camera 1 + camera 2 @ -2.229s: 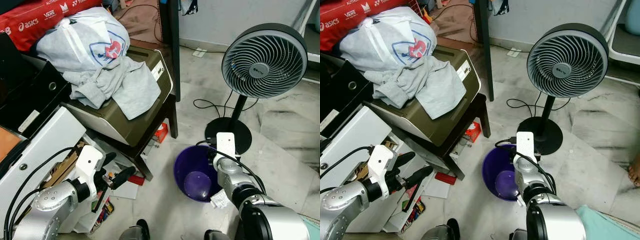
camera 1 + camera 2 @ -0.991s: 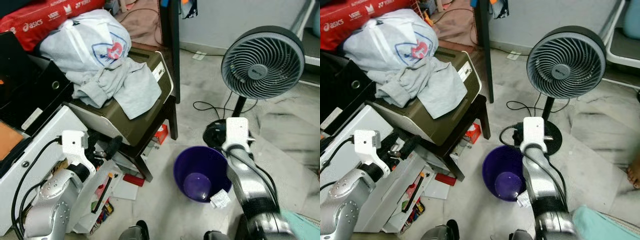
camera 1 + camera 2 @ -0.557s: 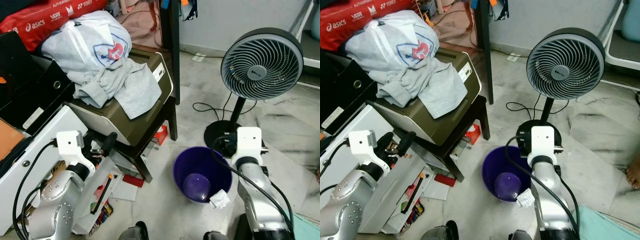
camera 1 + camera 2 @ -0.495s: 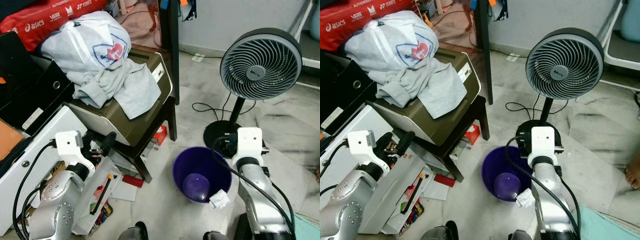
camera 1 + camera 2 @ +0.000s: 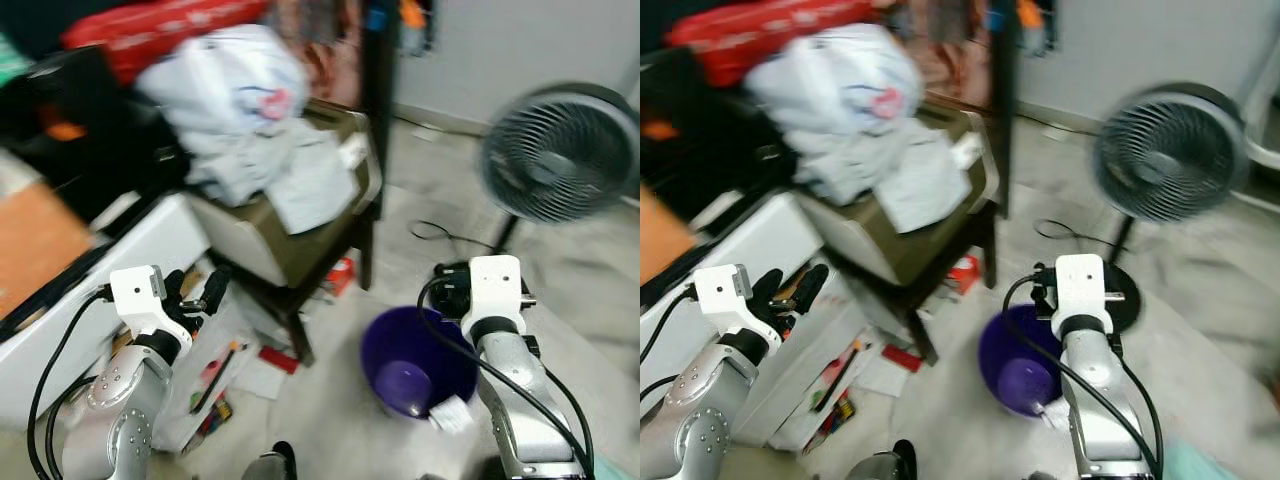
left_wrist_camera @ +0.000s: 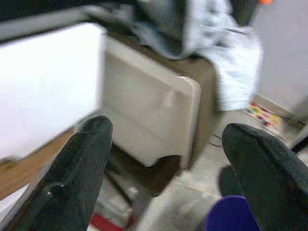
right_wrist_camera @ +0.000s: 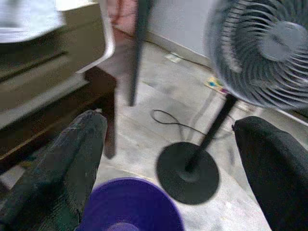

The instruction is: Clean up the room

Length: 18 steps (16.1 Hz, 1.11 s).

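**Q:** Both claws, where are they and what are they doing?

**A:** Left gripper point(image 6: 166, 159) is raised at the near left, its two black fingers point(image 6: 79, 168) spread wide with nothing between them. It points toward a white cabinet point(image 5: 110, 260) and the low stool beyond it. Right gripper point(image 7: 171, 159) is raised at the near right, fingers equally wide apart and empty, to the right of a purple bin point(image 5: 420, 358).

**Q:** What surrounds them?

**A:** The head views are blurred. The purple bin stands on the pale marble floor point(image 5: 330, 420) between the two arms, nearer the right one, with a small white tag point(image 5: 455, 412) at its near rim. Just beyond the bin is the round black base of a grey pedestal fan point(image 5: 560, 150), a black cord point(image 7: 168, 120) trailing beside it. To the left, a dark wooden stool point(image 5: 345, 245) carries an olive-and-cream box point(image 5: 300, 220), draped with grey clothes point(image 5: 290, 175) and topped by a white plastic bag point(image 5: 225, 80). Papers and small clutter point(image 5: 240, 365) lie on the floor under the stool, beside the cabinet. A red sports bag point(image 5: 160, 25) sits at the far left.
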{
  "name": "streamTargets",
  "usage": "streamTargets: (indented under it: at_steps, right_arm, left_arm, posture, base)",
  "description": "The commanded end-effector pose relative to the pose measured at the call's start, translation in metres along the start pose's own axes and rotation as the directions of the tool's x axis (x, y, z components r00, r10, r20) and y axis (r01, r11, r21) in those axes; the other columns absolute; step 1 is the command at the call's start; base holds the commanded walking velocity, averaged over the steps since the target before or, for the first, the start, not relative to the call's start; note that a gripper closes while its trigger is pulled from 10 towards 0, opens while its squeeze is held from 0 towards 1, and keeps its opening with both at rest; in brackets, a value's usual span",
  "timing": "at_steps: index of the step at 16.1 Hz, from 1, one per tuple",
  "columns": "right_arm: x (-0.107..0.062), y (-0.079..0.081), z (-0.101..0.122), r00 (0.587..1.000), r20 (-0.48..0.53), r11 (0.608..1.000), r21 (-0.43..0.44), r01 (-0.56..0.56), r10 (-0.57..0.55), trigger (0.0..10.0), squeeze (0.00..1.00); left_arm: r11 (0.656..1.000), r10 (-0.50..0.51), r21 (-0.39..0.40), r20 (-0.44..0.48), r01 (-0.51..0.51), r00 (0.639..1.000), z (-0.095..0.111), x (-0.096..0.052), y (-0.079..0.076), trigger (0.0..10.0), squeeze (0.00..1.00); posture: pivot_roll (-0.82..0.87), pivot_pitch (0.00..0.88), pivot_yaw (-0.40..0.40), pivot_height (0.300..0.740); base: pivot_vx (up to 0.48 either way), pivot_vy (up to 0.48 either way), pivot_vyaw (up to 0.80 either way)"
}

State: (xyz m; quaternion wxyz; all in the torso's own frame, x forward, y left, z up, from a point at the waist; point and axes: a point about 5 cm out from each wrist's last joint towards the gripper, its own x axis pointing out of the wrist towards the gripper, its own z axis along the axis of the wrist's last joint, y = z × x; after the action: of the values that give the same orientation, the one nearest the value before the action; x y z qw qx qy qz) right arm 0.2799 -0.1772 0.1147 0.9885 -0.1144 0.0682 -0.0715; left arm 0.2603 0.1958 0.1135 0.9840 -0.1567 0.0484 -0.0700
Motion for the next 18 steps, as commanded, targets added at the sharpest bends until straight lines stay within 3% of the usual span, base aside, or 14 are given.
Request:
streamTargets:
  at_steps: [1,8,11,18]
  right_arm:
    - [-0.002,0.002,0.005,1.0,0.015,1.0,0.003,-0.012,0.012,10.0,0.0]
    - [-0.001,-0.001,0.004,1.0,0.009,1.0,-0.014,0.006,-0.006,10.0,0.0]
    - [-0.002,-0.002,0.006,1.0,0.02,1.0,-0.03,0.006,-0.005,10.0,0.0]
    - [-0.003,0.0,0.006,1.0,0.022,1.0,-0.022,0.003,-0.003,10.0,0.0]
  left_arm:
    - [1.0,0.015,0.023,0.009,-0.015,1.0,0.0,-0.004,0.001,10.0,0.0]
    - [0.99,-0.121,0.068,-0.053,0.125,0.991,-0.009,-0.007,-0.018,10.0,0.0]
    - [0.988,-0.129,0.082,-0.058,0.133,0.99,-0.01,-0.006,-0.02,10.0,0.0]
    - [0.979,-0.168,0.103,-0.084,0.176,0.982,-0.013,-0.006,-0.027,10.0,0.0]
  posture:
    - [-0.14,0.123,0.109,0.74]
    - [-0.14,0.123,0.105,0.74]
    - [-0.14,0.124,0.105,0.74]
    - [-0.14,0.127,0.103,0.74]
  base:
    - [0.0,0.0,0.79]
    - [0.0,0.0,0.11]
    - [0.0,0.0,0.0]
    - [0.0,0.0,0.72]
